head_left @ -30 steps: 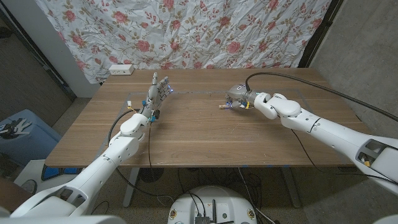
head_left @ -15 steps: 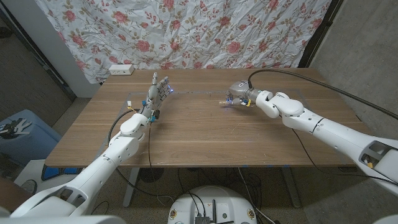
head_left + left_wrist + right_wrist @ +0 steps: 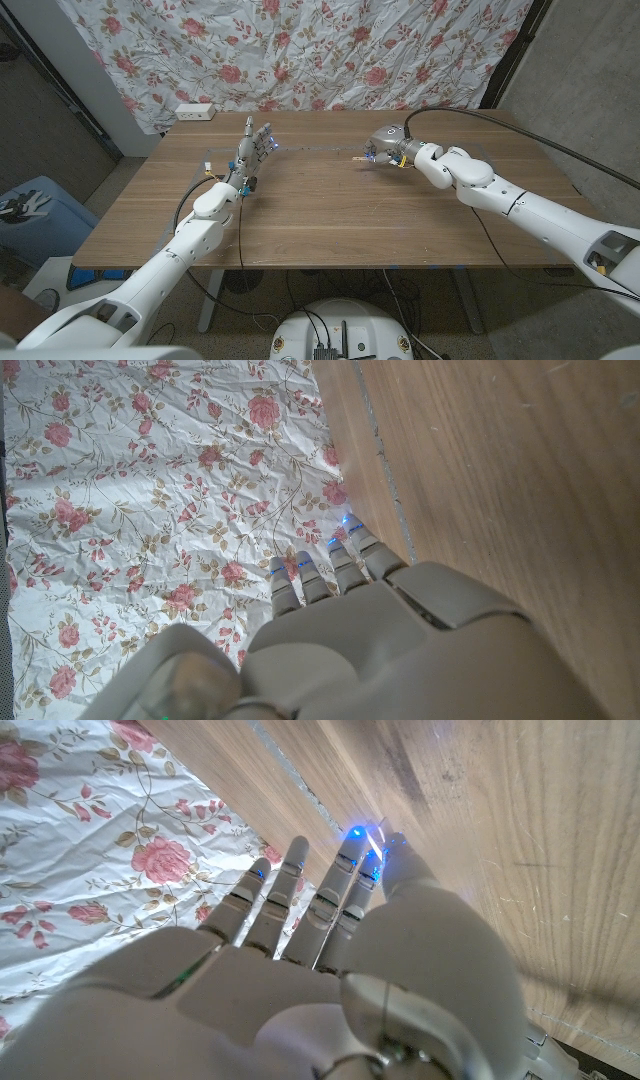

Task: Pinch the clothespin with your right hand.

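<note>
Right hand holds the clothespin up at the table's far right.

Over the last second it has lifted the peg a little higher, fingertips still closed on it, so I'd judge the pinch made. Left hand stands open, fingers up, far left. No readable writing anywhere I can see.

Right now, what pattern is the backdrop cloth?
White backdrop cloth with pink roses; head view shows it best.
</note>
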{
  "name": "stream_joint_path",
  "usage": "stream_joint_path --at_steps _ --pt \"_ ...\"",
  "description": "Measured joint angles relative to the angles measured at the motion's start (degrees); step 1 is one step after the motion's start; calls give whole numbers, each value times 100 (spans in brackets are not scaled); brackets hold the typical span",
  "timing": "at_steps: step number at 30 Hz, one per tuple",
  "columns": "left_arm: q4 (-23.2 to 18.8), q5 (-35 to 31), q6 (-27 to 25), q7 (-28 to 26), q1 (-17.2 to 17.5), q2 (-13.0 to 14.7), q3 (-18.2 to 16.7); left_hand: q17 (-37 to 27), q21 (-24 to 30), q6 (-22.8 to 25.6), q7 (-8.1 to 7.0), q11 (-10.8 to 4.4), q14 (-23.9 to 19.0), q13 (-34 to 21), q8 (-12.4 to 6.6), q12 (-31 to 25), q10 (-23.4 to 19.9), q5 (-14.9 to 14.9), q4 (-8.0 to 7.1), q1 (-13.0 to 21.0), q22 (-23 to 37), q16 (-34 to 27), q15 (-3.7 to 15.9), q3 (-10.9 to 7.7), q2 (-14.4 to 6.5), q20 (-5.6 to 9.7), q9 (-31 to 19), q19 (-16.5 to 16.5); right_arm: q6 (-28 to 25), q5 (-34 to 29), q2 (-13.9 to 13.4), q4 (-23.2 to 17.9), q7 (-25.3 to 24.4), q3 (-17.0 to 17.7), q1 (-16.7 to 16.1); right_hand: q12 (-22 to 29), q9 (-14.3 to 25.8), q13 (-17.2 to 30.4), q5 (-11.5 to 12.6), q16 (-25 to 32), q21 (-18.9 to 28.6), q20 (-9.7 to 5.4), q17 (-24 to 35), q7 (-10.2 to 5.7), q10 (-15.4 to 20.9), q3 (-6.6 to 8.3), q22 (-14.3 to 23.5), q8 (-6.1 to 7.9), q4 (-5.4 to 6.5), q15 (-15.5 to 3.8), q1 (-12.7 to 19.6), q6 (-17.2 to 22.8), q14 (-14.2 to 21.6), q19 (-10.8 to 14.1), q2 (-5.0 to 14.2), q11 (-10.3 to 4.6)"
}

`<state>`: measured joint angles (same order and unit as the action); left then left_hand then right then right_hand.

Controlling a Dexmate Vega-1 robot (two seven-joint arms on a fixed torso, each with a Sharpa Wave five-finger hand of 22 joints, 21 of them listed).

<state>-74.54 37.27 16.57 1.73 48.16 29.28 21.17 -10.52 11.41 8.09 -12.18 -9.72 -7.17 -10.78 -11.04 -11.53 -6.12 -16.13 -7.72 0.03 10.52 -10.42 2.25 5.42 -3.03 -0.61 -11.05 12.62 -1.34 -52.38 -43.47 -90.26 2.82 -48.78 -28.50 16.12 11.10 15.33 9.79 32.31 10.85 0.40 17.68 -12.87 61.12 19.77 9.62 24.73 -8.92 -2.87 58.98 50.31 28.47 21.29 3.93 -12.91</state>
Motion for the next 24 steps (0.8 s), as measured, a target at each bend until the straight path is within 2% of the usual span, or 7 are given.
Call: stream_joint_path --at_steps 15,20,24 --pt "0 0 0 0 0 1 0 0 0 0 0 0 0 0 0 0 0 0 0 0 0 0 0 0 0 0 0 0 -121 444 55 -112 -210 294 -260 23 -4 -2 19 0 41 -31 -1 27 20 0 0 -1 0 10 7 25 52 31 72 22" --pt "0 0 0 0 1 1 0 0 0 0 0 0 0 0 0 0 0 0 0 0 0 0 0 0 0 0 0 0 -139 627 84 -87 -318 351 -319 23 -2 16 18 0 42 11 0 34 19 0 0 -1 0 10 6 31 52 72 73 22" --pt "-1 0 0 -1 2 1 0 0 0 0 0 0 0 0 0 0 0 0 0 0 0 0 0 0 0 0 0 0 -149 779 106 -66 -403 394 -367 23 -4 26 18 0 42 -30 -14 26 40 0 0 -16 0 9 -14 68 95 112 94 43"
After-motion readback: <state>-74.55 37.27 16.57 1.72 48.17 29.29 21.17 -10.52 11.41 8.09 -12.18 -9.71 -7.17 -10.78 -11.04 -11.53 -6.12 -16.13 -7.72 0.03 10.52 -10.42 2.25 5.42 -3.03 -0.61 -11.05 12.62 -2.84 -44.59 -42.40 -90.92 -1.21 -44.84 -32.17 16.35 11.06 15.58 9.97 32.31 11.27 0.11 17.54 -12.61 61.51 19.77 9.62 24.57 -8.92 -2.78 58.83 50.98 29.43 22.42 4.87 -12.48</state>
